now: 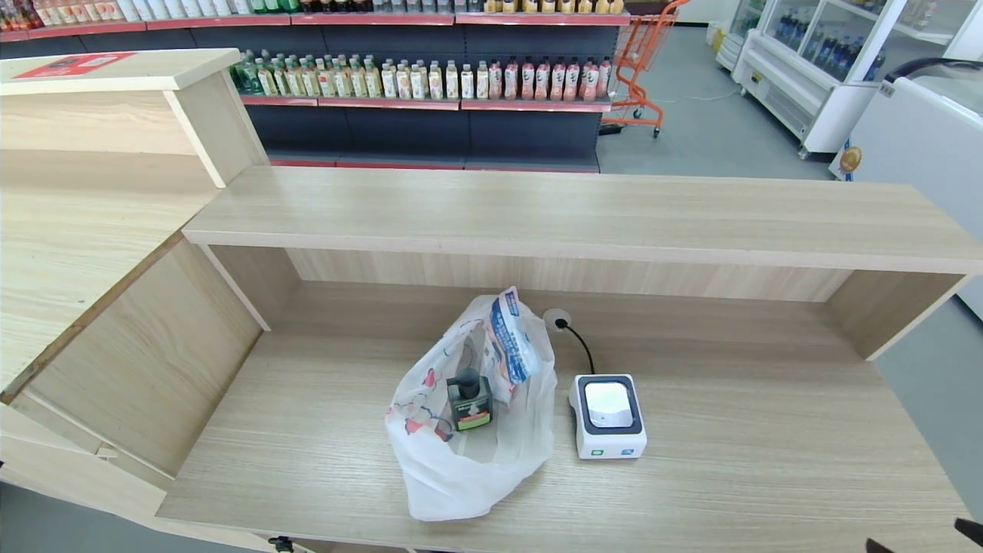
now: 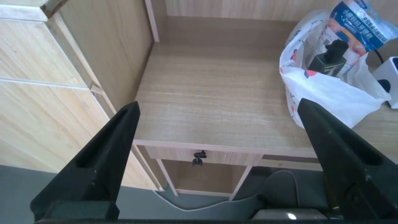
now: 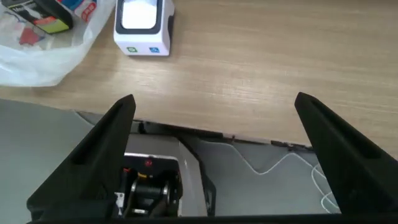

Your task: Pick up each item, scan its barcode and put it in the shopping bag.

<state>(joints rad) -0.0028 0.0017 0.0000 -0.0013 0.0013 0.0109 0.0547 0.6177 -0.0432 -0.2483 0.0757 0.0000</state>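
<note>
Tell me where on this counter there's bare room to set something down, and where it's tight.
Widest bare patch: the counter right of the scanner, up to the right side panel. Another lies between the shopping bag and the left side panel. Tight: the gap between bag and scanner, and behind the scanner where its cable runs.

The right gripper [image 3: 214,99] is hanging just off the near edge of the wooden counter [image 3: 261,62], its two black fingers [image 3: 106,146] spreading wide apart with nothing between them. On the counter a white scanner [image 3: 144,25] is sitting just beside the shopping bag [image 3: 37,59], which is holding a dark bottle [image 3: 53,18]. White cables [image 3: 280,165] are trailing below the counter's edge.
</note>
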